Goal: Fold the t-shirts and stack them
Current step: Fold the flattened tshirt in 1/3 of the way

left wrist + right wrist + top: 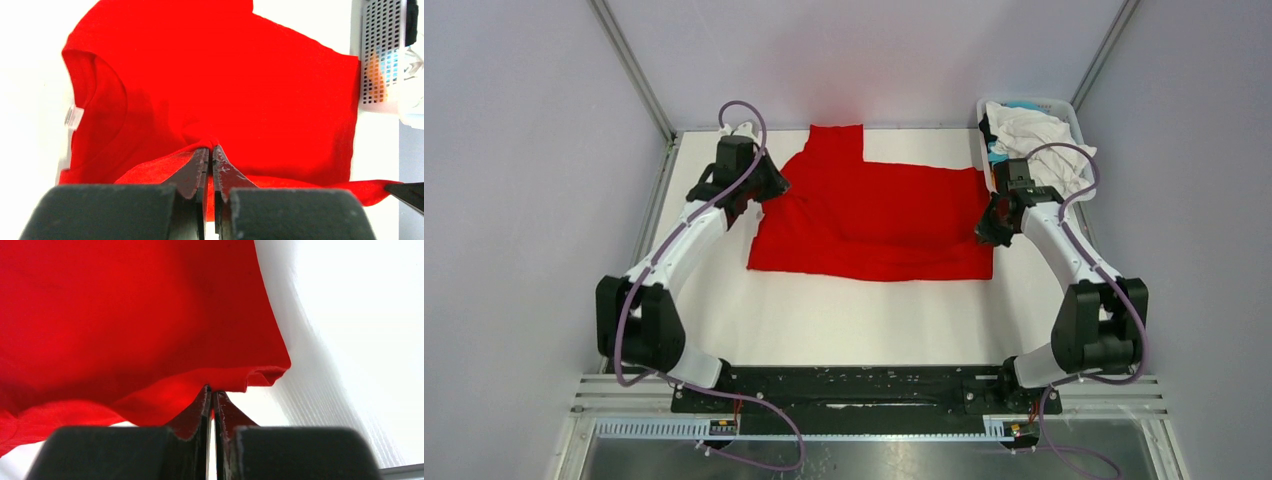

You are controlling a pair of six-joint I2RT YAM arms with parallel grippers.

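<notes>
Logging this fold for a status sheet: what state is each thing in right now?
red t-shirt, spread on the table, two edges pinched and raised.
left hand, shut on the red t-shirt.
right hand, shut on the red t-shirt.
basket, holding the other t-shirts, crumpled and unfolded.

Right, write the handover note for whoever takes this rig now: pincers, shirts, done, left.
Left pincer: shut on the red t-shirt, collar end.
Right pincer: shut on its hem edge.
The shirt lies spread on the table; a white shirt and others are heaped in the basket, far right.
Done: nothing folded, no stack.
Left: fold the red one, then the basket's shirts, stack all.
</notes>
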